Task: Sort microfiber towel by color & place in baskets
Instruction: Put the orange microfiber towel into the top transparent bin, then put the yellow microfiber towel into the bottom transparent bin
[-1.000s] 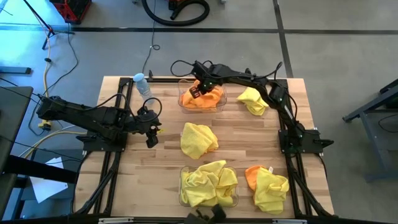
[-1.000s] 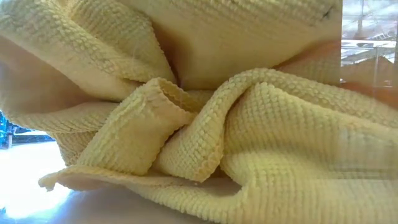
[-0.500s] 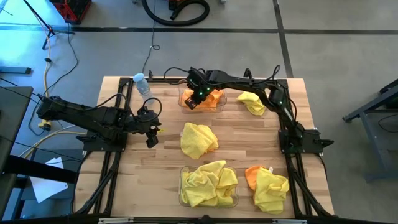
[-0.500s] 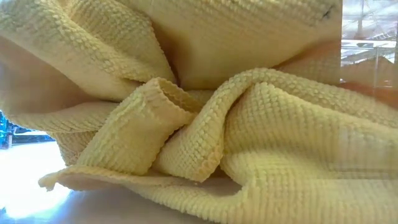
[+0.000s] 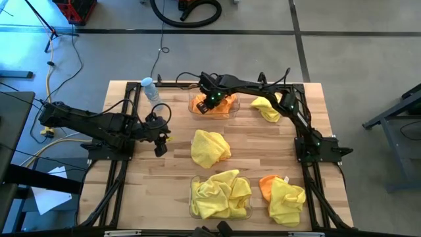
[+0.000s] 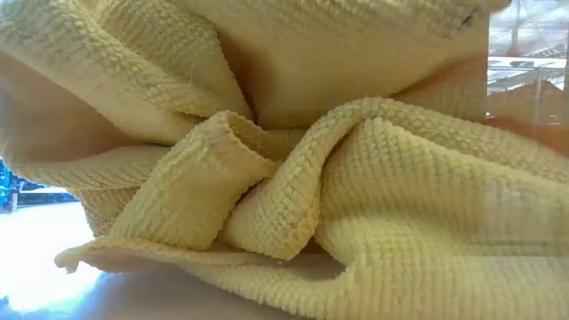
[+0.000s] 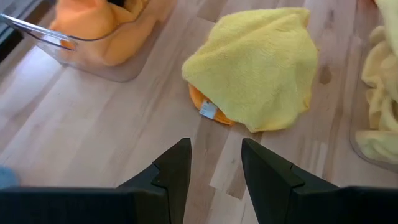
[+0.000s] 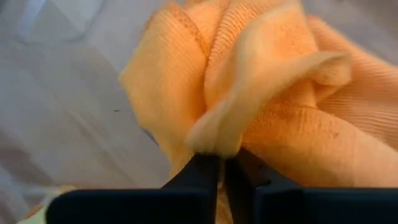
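Observation:
The far clear basket (image 5: pixel 231 112) holds orange towels (image 5: pixel 223 103); my right gripper (image 5: pixel 210 100) is over it, shut on an orange towel (image 8: pixel 261 93). The near basket (image 5: pixel 192 205) is filled with yellow towels (image 5: pixel 220 194). A yellow towel (image 5: pixel 210 146) lies mid-table on top of an orange one (image 7: pixel 208 112). My left gripper (image 5: pixel 160 146) hovers open to the left of it, touching nothing. Another yellow towel (image 5: pixel 266 107) lies far right. An orange and yellow pile (image 5: pixel 283 196) lies near right. My right gripper pinches a bunched fold of the orange towel (image 8: pixel 214 140) between its two fingers, several layers gathered. The fingers come steeply from above, slanting toward the table's left. The rest of the towel spreads slack beyond the fingers, over the far basket.
A small water bottle (image 5: pixel 150 89) stands at the far left corner. A yellow towel (image 6: pixel 284 178) right in front of the low camera fills that view. Bare wood lies between the left gripper and the middle towel (image 7: pixel 93 137).
My right gripper has gone down and a little toward the table's left over the far basket, tipping its wrist, with the orange towel still in its fingers. The towel has sunk with it and bunched up in the basket.

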`<state>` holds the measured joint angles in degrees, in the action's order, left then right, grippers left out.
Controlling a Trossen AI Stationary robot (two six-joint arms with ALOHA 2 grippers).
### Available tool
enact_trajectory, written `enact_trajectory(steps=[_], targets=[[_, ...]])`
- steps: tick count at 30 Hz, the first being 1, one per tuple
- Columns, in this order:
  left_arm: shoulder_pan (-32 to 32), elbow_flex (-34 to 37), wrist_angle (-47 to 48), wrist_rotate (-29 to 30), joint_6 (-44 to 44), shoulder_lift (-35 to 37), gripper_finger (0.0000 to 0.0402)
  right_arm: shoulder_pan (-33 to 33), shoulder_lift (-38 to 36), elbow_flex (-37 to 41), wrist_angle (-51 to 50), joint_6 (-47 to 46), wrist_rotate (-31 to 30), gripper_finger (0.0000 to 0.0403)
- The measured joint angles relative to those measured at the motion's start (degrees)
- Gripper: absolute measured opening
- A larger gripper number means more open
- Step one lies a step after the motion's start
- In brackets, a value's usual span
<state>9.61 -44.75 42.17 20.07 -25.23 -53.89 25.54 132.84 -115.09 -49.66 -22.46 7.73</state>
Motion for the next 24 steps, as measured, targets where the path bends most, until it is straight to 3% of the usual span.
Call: enact_trajectory(steps=[12,19,24], targets=[[0.0,0.0,0.0,0.7,0.0,0.0,0.0128,0.3,-7.2,0.0,-6.6,-1.0,-0.2,0.0130],[0.0,0.0,0.0,0.7,0.0,0.0,0.0128,-3.1,-12.6,1.0,-9.3,1.2,-3.7,0.0137],[0.0,0.0,-0.2,1.2,-0.1,0.0,0.0128,-6.5,-18.7,11.2,-3.3,1.0,-3.2,0.0138]])
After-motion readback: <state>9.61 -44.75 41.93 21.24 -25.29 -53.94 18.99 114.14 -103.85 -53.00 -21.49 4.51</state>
